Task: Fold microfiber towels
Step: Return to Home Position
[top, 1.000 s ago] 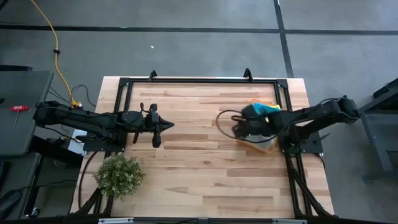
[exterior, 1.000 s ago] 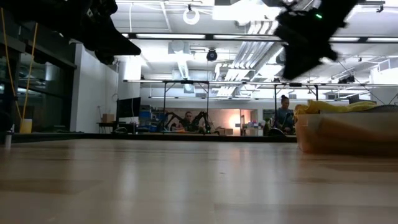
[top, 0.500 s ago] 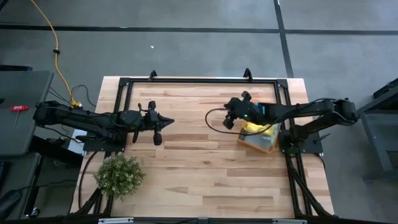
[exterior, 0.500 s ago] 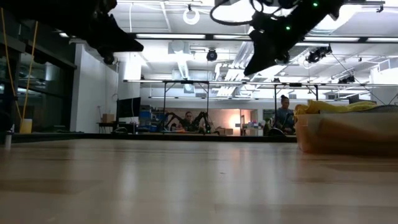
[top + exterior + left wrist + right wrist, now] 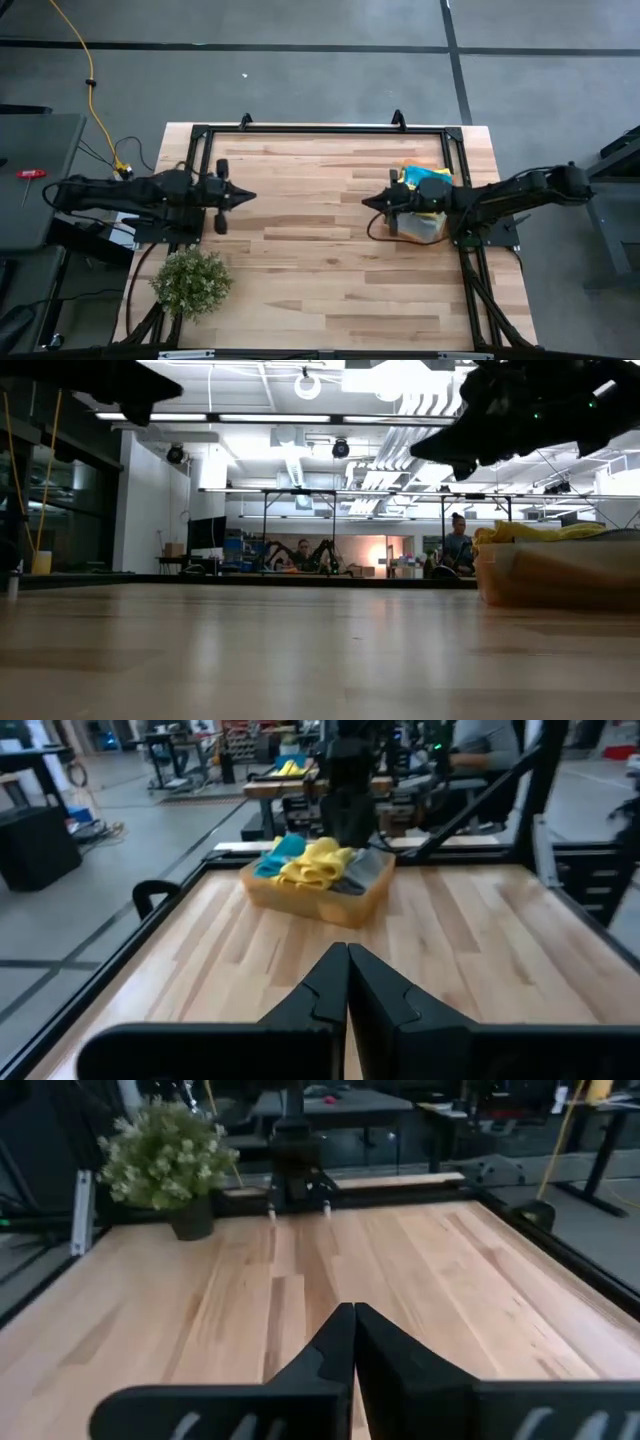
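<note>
The microfiber towels lie bunched in an orange bin (image 5: 428, 228) at the table's right side: yellow (image 5: 318, 861), teal-blue (image 5: 281, 850) and grey (image 5: 364, 870), heaped above its rim (image 5: 530, 531). My right gripper (image 5: 366, 202) is shut and empty. It hangs level just left of the bin, above the table, pointing toward the table's left. My left gripper (image 5: 248, 197), also shut and empty, hangs level over the table's left part and points toward the bin. The shut fingertips show in the left wrist view (image 5: 347, 956) and the right wrist view (image 5: 354, 1316).
A small bushy potted plant (image 5: 190, 282) stands at the table's near left corner. A black frame (image 5: 320, 129) runs along the table's edges. Bare wood (image 5: 310, 250) lies between the two grippers. People sit in the room beyond the table (image 5: 457, 545).
My right gripper has swung from pointing down over the bin to level, pointing at the table's left, and now hangs just left of the bin, holding nothing. My left gripper has drawn back toward the table's left edge and risen a little. The towels have stayed in the bin.
</note>
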